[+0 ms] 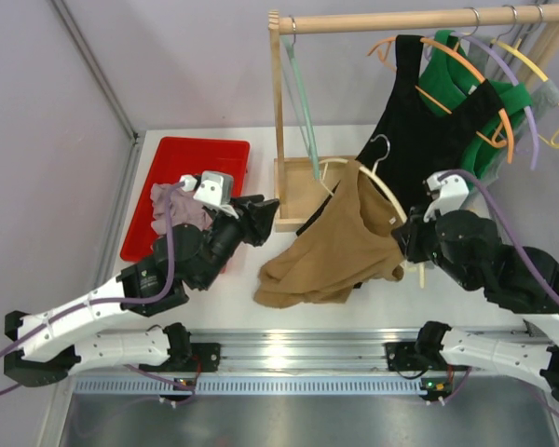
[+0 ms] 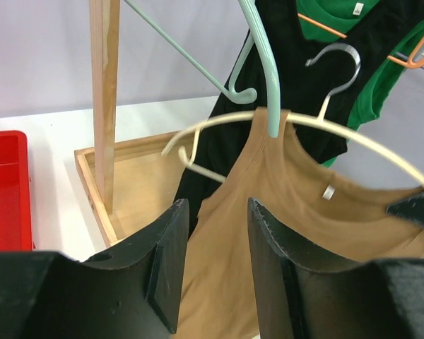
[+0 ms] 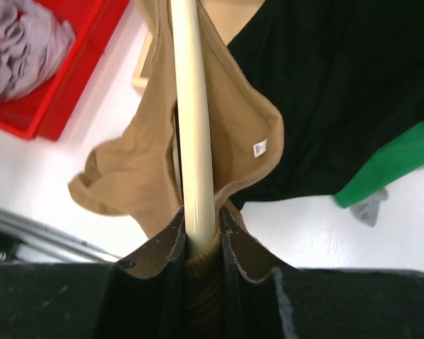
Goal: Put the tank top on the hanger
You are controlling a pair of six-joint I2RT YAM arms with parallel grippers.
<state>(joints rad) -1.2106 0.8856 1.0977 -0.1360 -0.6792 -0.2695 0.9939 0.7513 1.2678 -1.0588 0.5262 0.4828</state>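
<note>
right claw [image 3: 198, 229]: pinching hanger [image 3: 191, 106] and tank top [image 3: 247, 134] edge
left claw [image 2: 215, 212]: spread, empty
tank top: frame centre, hem on worktop [image 1: 233, 312]
risk: hanger tip at frame left looks bare; top may slide off

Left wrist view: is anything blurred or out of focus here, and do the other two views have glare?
Left wrist: the hanger looks soft, smeared at its left end; the dark fingers are sharp enough. Top external: bright glare on the metal rail, otherwise even light. Right wrist: the hanger's bar is bright, nearly washed out, while the tank top keeps its stitching crisp.
</note>
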